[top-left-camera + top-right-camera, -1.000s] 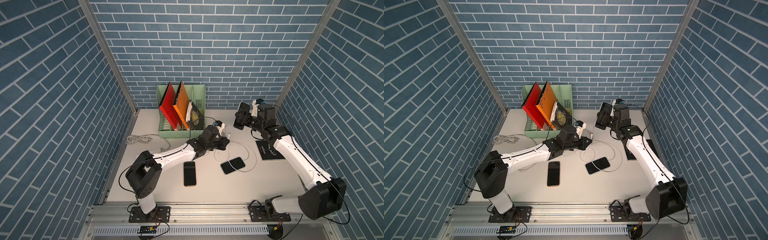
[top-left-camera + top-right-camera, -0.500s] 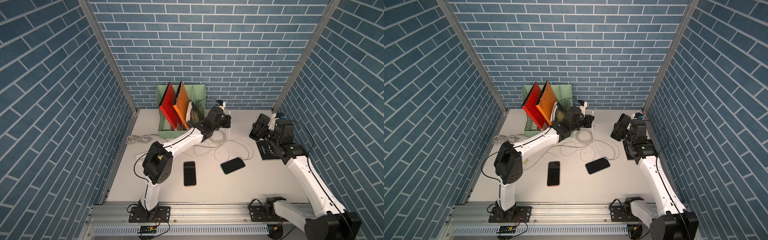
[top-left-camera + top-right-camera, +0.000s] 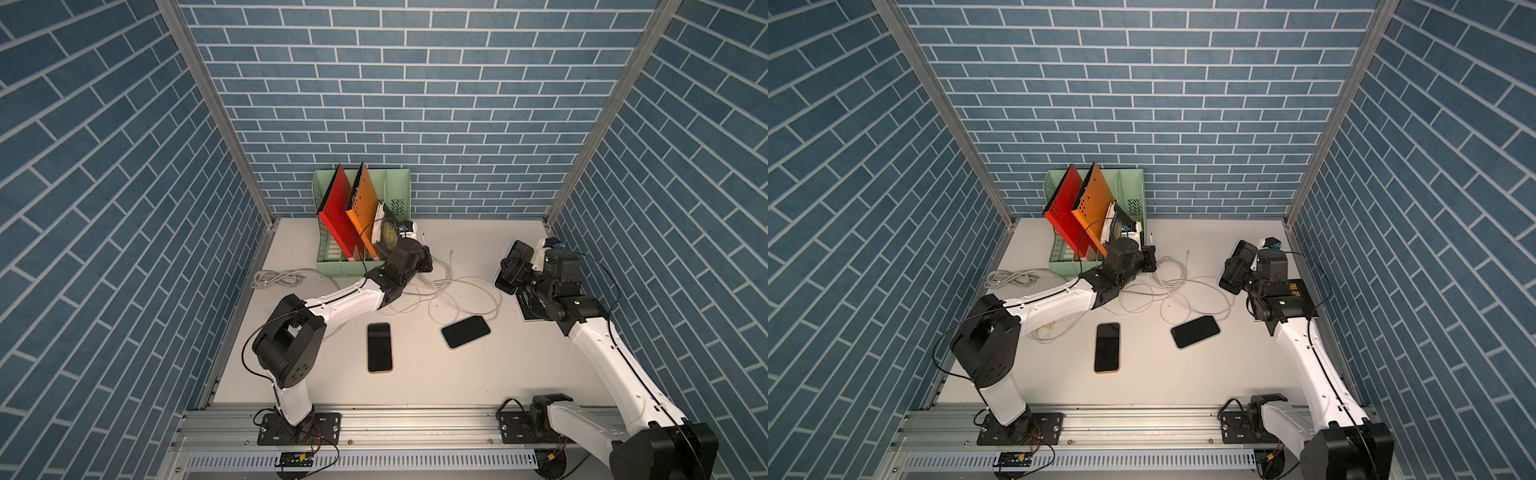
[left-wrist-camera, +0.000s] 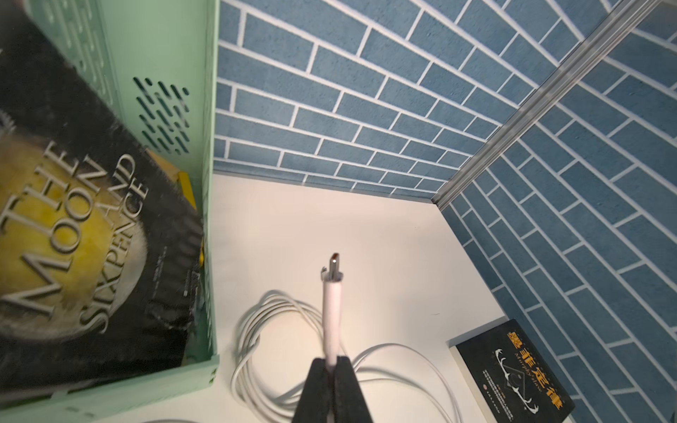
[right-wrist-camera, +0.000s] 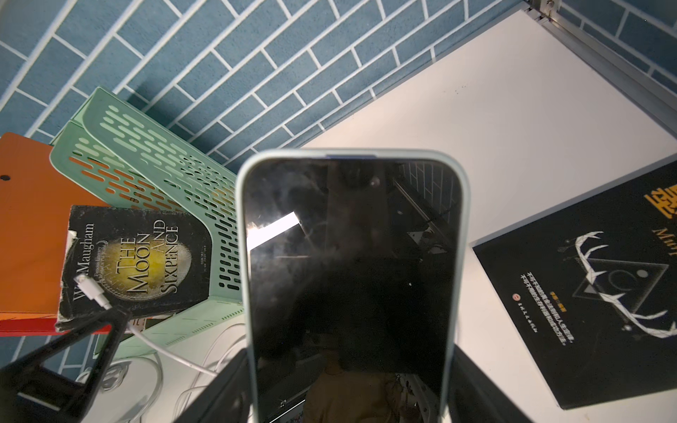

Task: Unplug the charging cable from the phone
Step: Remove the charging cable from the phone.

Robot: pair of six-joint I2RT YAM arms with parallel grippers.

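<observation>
The left jaws are pressed together on the white charging cable (image 4: pixel 331 315), gripping it just behind its plug (image 4: pixel 334 263). The plug sticks out bare past the jaw tips, in the air and touching nothing. In a top view it sits just beside the right end of the green file organizer (image 3: pixel 328 266), near the back edge of the bench (image 3: pixel 457 386). The rest of the cable drops into a loose tangle of white loops (image 3: pixel 449 291) on the middle of the bench.

The right jaws are clamped on the phone (image 5: pixel 351 263), one jaw on each long side. The phone has a dark screen and a pale case, and it is held tilted above the bench near the right edge, well apart from the plug. A black book (image 5: pixel 586 285) lies flat by that edge, partly under the right arm in both top views.

A paperback (image 4: pixel 80 227) titled The Moon and Sixpence leans in the organizer's right compartment, with red and orange folders leaning further left. Two more phones lie flat nearer the front edge, one with an orange rim (image 3: pixel 379 347) and one turned at an angle (image 3: pixel 465 331). A grey cable coil (image 3: pixel 276 278) lies by the left edge
</observation>
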